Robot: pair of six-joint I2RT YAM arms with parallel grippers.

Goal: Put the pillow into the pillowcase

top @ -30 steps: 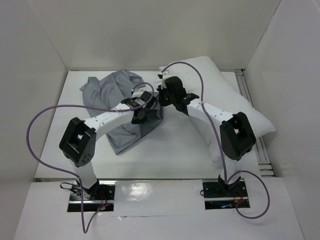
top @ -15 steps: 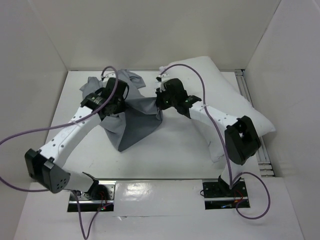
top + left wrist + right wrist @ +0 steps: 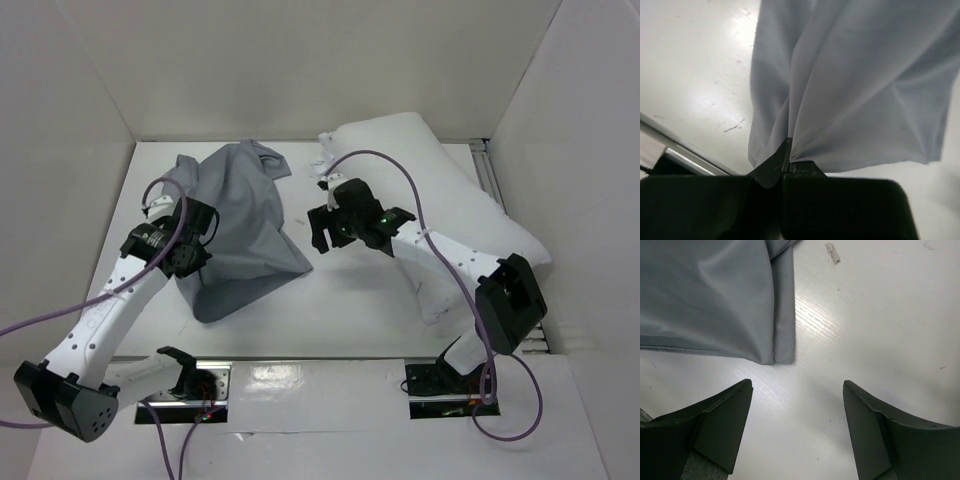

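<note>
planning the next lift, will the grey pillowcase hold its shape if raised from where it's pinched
Probably not: the pillowcase fans in soft folds from the shut left gripper, so it likely hangs limp. It looks thin, so probably light. Its corner by the open right gripper lies flat on the table, so unsupported parts would likely sag.

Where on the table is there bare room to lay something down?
Bare table lies between the pillowcase and the pillow, from the open right tool to the near edge. Pillowcase crowds the left, pillow the right.
</note>
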